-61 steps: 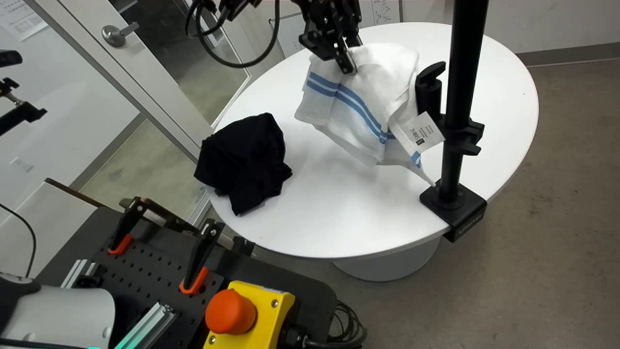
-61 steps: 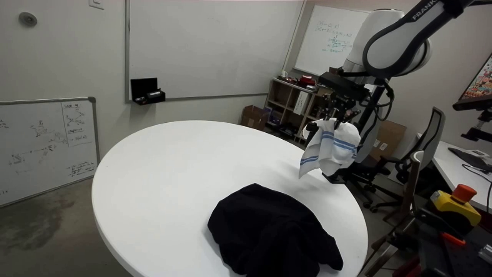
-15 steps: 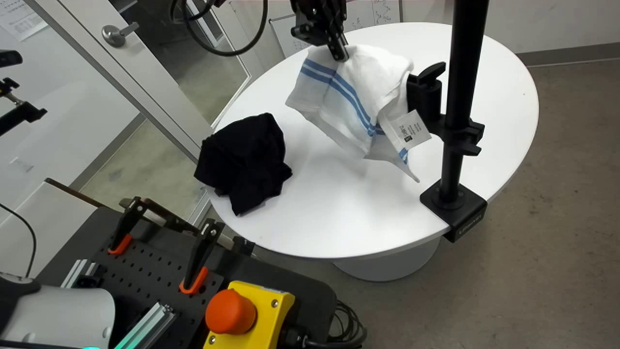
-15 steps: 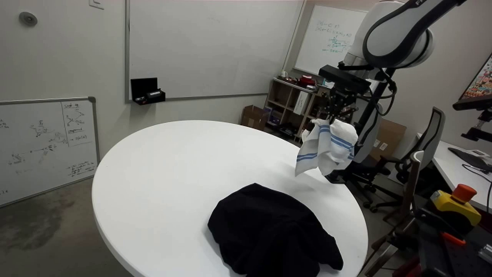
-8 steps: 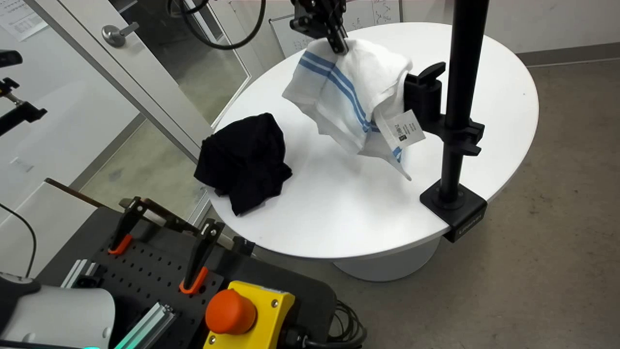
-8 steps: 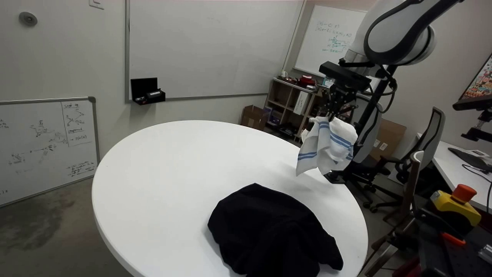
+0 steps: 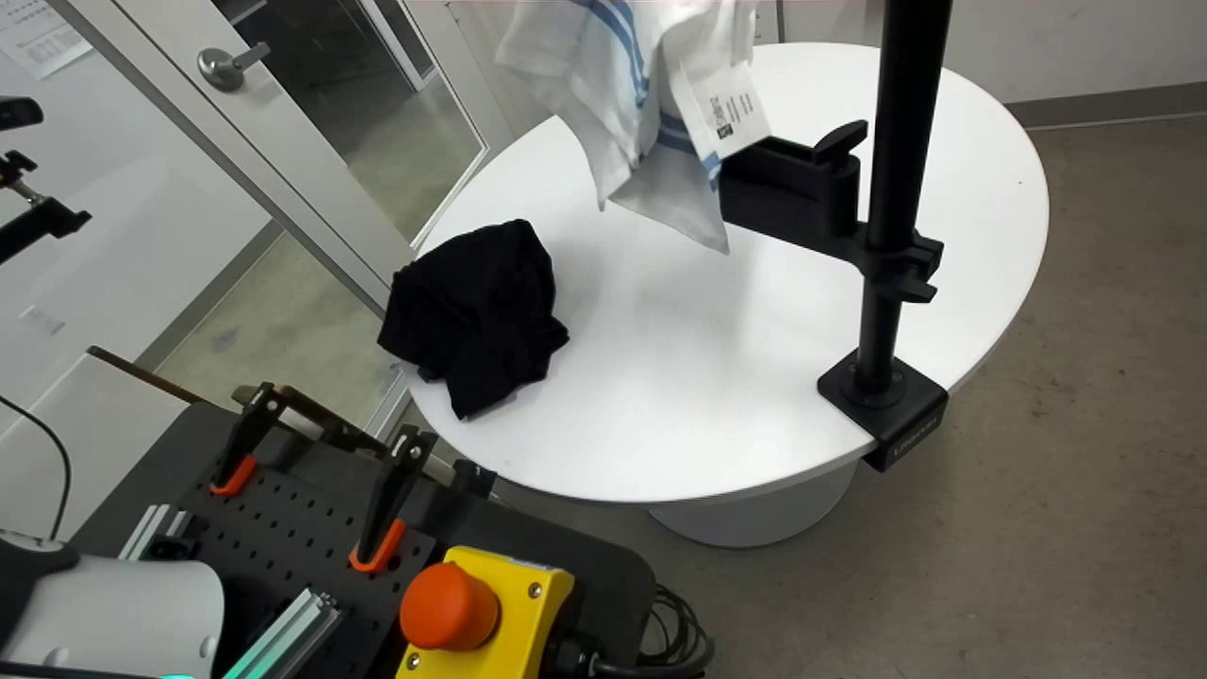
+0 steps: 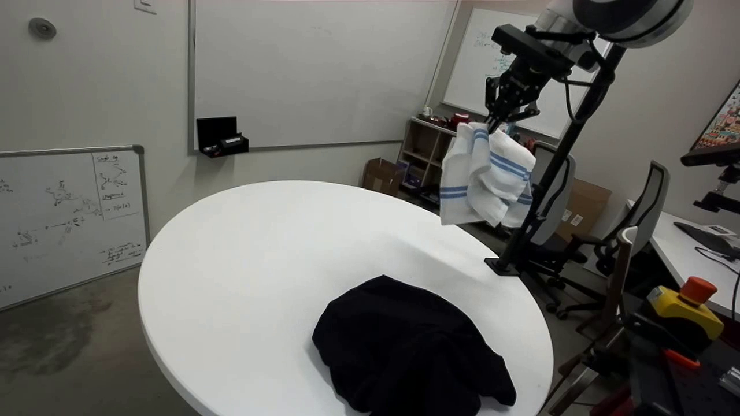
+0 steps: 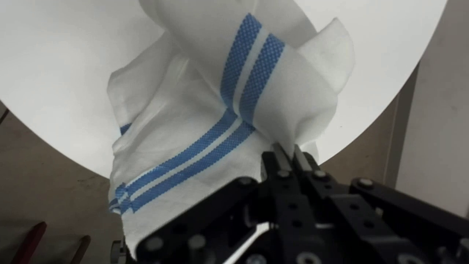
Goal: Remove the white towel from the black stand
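The white towel with blue stripes hangs from my gripper above the table, in both exterior views [image 7: 603,113] [image 8: 485,173] and in the wrist view [image 9: 176,146]. My gripper [image 8: 491,124] is shut on a pinched fold of it; the fingertips [image 9: 289,156] show in the wrist view. In an exterior view the gripper is above the frame. The black stand [image 7: 896,170] is clamped at the table's edge, and its side arm shows largely uncovered. The towel's lower part with a white label overlaps the arm's end; I cannot tell whether they touch. The pole [image 8: 523,237] also shows behind the towel.
A black cloth [image 7: 476,316] lies crumpled on the round white table [image 7: 660,434]; it also shows large at the front [image 8: 410,346]. A yellow box with an orange button [image 7: 490,613] and clamps sit on the dark bench. A chair [image 8: 636,214] stands beyond the stand.
The towel and my gripper have risen and moved away from the stand's pole. The stand's side arm, mostly covered before, now shows. The black cloth has not moved.
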You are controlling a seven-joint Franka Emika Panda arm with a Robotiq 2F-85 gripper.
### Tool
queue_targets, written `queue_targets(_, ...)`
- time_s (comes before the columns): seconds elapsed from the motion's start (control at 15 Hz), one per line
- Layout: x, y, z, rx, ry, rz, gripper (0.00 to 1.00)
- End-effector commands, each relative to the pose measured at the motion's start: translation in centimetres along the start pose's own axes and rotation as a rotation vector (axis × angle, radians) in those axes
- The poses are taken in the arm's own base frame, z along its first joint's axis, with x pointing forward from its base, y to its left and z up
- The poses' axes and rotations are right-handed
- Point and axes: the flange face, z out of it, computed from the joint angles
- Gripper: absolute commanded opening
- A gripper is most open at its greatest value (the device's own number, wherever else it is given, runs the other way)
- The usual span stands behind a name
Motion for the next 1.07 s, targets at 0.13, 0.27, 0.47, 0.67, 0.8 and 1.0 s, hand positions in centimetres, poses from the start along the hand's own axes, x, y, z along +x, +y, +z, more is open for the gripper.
queue_targets(0.13,-4.1,-1.5,-7.1,0.148,-0.109,-0.087,0.01)
queue_targets(0.27,-5.4,-2.0,-8.5,0.181,-0.139,-0.119,0.01)
queue_targets(0.47,-7.4,-2.5,-9.2,0.2,-0.184,-0.158,0.01)
queue_targets(0.67,-9.5,-3.0,-8.4,0.207,-0.231,-0.202,0.01)
queue_targets(0.8,-10.7,-3.2,-7.2,0.192,-0.251,-0.235,0.01)
queue_targets(1.0,-12.3,-3.5,-5.2,0.167,-0.248,-0.274,0.01)
